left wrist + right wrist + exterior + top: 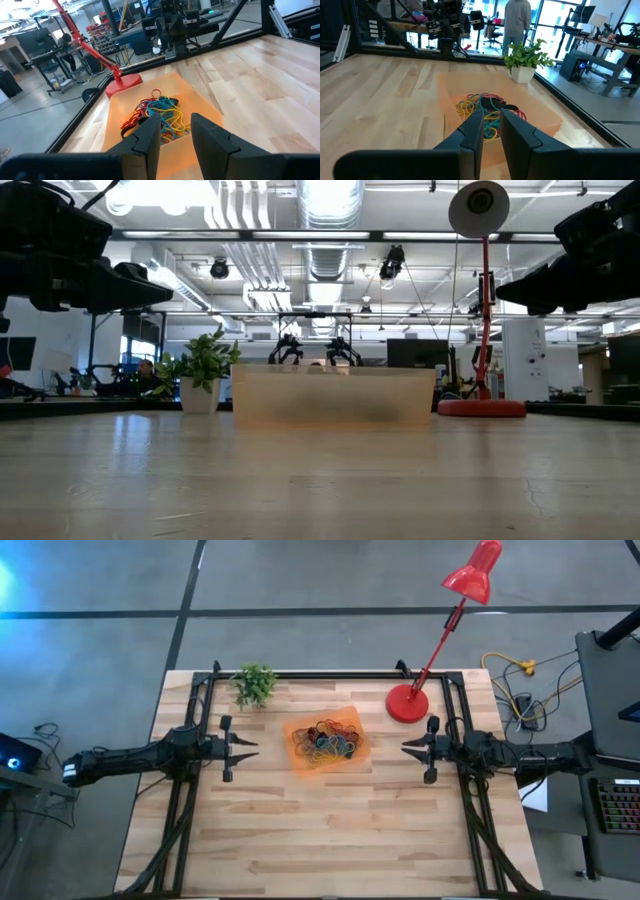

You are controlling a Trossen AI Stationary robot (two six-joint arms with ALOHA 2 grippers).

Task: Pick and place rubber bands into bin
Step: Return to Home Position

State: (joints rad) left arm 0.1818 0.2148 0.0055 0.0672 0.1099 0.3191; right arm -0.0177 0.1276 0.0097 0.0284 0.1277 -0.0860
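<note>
1. The rubber bands [325, 742] lie heaped inside the orange bin [350, 720], mid-surface.
2. The left gripper [252, 748] and right gripper [406, 747] flank the bin, fingers slightly parted, holding nothing.
3. This looks like the homing step. No loose bands show, so only parking seems left.

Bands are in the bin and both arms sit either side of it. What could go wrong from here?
The left gripper and right gripper both point at the orange bin, jaws open; forward drift could shove it. The rubber bands lie heaped in a tangle, so a bump might spill loops over the shallow wall. The red lamp base stands near the right gripper; a sideways swing may clip it.
</note>
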